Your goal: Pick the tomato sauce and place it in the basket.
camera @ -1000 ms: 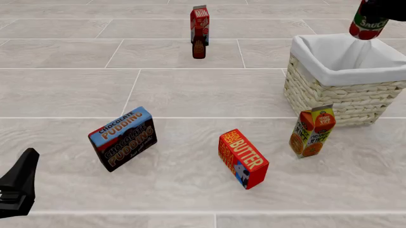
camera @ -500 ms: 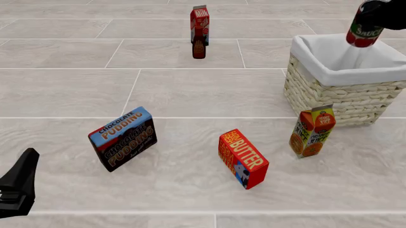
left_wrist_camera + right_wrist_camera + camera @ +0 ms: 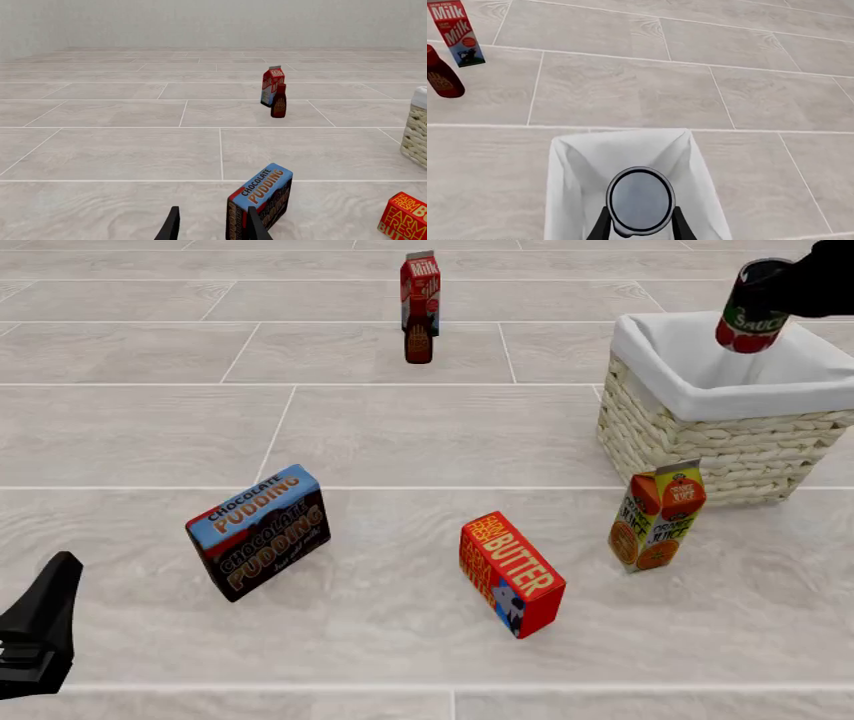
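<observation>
The tomato sauce can [image 3: 751,308], with a green label band and red below, hangs tilted above the wicker basket [image 3: 727,440], over its white liner. My right gripper [image 3: 781,290] is shut on it at the top right of the front view. In the right wrist view the can's dark round end [image 3: 640,199] sits between the fingers [image 3: 602,224], directly over the basket's white liner [image 3: 570,175]. My left gripper [image 3: 40,630] rests low at the front left; in its wrist view the fingers [image 3: 172,227] stand apart and hold nothing.
A chocolate pudding box [image 3: 260,530] and a butter box [image 3: 510,573] lie in the near middle. An orange juice carton [image 3: 657,515] stands just in front of the basket. A milk carton [image 3: 420,285] and a small dark red bottle [image 3: 419,343] stand at the back.
My right gripper has carried the can left and downward, closer over the basket's opening. The left arm has not moved.
</observation>
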Controlling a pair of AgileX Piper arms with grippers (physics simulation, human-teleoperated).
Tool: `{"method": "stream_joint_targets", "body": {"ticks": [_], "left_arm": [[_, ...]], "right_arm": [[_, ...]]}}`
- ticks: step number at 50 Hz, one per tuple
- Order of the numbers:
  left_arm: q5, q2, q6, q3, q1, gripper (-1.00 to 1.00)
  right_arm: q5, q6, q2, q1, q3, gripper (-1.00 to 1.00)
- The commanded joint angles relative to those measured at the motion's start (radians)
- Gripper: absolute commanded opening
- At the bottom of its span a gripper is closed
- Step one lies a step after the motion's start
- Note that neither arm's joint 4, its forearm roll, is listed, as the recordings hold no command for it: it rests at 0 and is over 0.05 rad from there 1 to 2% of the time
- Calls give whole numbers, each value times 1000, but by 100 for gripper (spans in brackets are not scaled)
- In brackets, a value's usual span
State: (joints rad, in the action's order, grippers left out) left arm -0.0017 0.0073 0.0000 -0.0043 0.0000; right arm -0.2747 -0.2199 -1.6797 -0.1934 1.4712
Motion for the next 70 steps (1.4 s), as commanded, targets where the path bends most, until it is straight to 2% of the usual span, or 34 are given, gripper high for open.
{"method": "stream_joint_targets", "body": {"ticks": [1, 70], "left_arm": [[0, 0, 0, 0, 0, 100], [0, 0, 0, 0, 0, 100]], "right_arm": [[11, 22, -17, 5, -2, -100], [56, 14, -107, 15, -12, -100]]}}
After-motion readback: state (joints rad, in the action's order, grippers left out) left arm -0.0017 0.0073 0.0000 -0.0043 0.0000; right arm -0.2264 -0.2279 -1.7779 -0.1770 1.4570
